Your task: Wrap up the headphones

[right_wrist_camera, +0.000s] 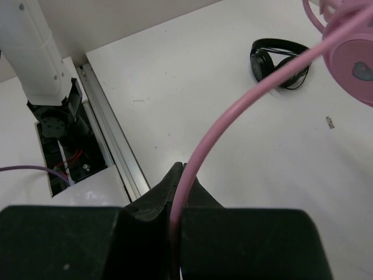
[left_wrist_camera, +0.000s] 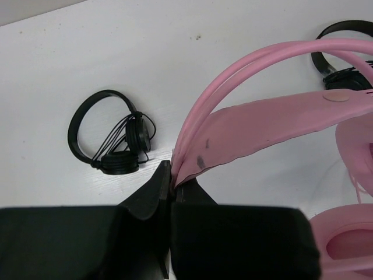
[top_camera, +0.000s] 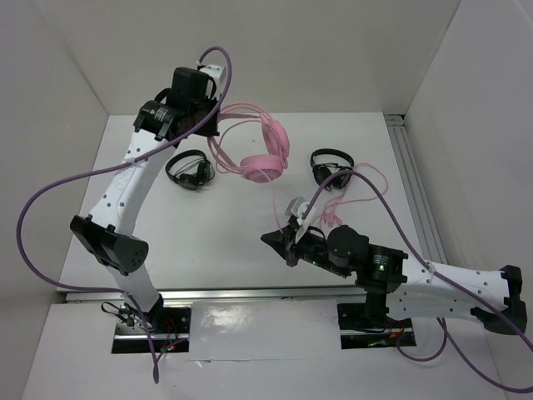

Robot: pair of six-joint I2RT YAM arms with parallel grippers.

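Observation:
The pink headphones point(top_camera: 263, 158) hang above the back middle of the table, cups down and headband arching toward the left. My left gripper point(top_camera: 211, 133) is shut on the middle of the pink headband point(left_wrist_camera: 256, 125), jaws pressed together in the left wrist view point(left_wrist_camera: 173, 178). Both pink cups show at that view's right edge. The thin pink cable point(top_camera: 366, 179) loops out to the right. My right gripper point(top_camera: 271, 239) is shut on the cable point(right_wrist_camera: 233, 114), which runs up from between the jaws point(right_wrist_camera: 183, 172) toward a pink cup point(right_wrist_camera: 352, 64).
Two small black headsets lie on the table, one to the left of the pink headphones point(top_camera: 190, 169) and one to the right point(top_camera: 331, 164). White walls close in the table at the back and sides. A metal rail point(top_camera: 250, 293) runs along the near edge.

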